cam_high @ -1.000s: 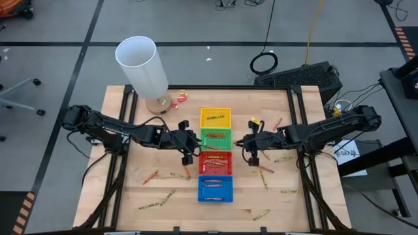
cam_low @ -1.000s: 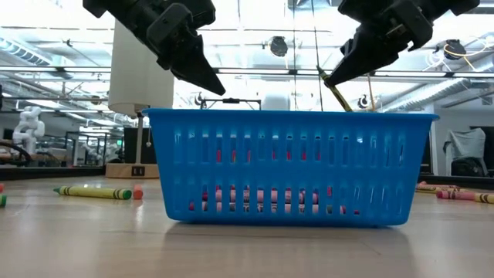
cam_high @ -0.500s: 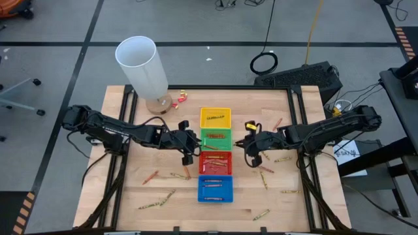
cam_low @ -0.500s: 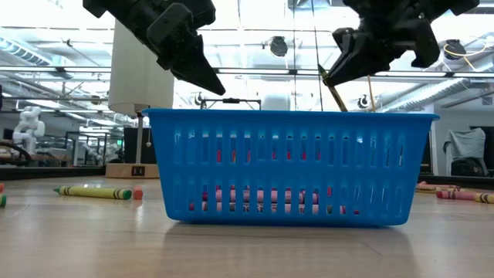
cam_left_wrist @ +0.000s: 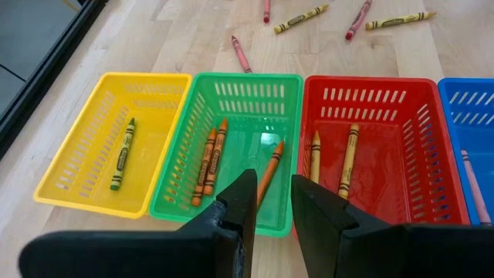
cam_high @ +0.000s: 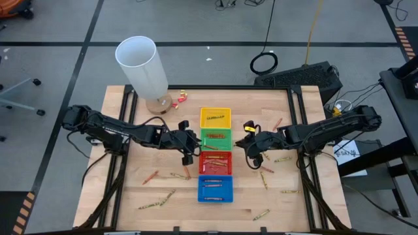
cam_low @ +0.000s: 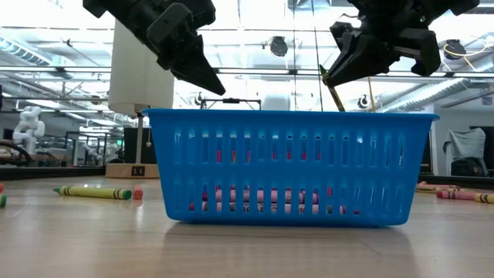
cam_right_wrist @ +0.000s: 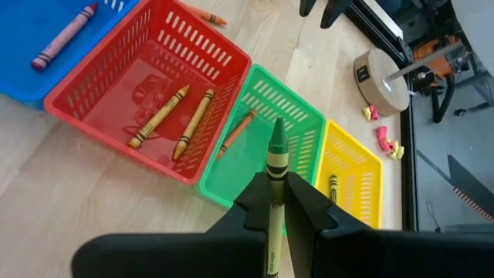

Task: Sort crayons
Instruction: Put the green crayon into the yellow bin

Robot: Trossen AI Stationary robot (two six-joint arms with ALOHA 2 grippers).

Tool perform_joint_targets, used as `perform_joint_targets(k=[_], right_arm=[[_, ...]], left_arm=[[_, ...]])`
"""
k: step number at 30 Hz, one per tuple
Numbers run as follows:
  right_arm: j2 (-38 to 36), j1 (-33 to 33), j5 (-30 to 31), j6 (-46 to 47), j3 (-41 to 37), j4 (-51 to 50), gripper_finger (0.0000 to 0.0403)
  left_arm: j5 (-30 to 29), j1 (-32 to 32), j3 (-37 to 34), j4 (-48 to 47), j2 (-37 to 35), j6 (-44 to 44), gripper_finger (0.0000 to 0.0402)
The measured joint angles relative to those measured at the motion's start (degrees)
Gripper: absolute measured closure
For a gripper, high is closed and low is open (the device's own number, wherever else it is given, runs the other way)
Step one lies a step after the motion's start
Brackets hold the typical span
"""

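Rotated in place since a second ago, the right gripper [cam_high: 241, 145] now hangs just right of the green plastic basket [cam_high: 216, 146], its fingers pinched shut on an olive-green crayon [cam_right_wrist: 275, 181] whose tip points forward beyond the fingertips. In the low view that same gripper [cam_low: 333, 77] sits higher on the right with the crayon slanting down from it. The left gripper [cam_high: 189, 154] has not moved; it hovers at the left edge of the row of baskets, and its fingers [cam_left_wrist: 241, 202] stand a little apart with nothing between them.

Four slotted plastic baskets run in a line from far to near: a yellow one [cam_high: 204, 124] holding one dark green crayon [cam_left_wrist: 122, 154], the green one with three orange crayons [cam_left_wrist: 211, 159], a red one [cam_high: 204, 170] with two yellow-brown crayons [cam_left_wrist: 347, 160], and a blue one [cam_high: 202, 196] nearest.

Loose crayons lie scattered on the wooden table [cam_high: 124, 196]: several left of the baskets [cam_high: 157, 200] and several right of them [cam_high: 264, 177]. A tall white cylinder [cam_high: 142, 64] stands at the far left corner.
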Motion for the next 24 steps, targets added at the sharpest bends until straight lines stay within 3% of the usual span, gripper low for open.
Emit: perform_joint_targets(k=[14,24], right_arm=[[0.0,-0.2,-0.1,5.1,0.0,0.5,0.0398],[0.0,-4.8,-0.1,9.7,0.0,14.2,0.0398]], left_arm=[[0.0,0.0,0.0,0.0,0.0,-0.9,0.0317],[0.0,-0.5,0.0,0.0,0.0,-1.6,0.0317]])
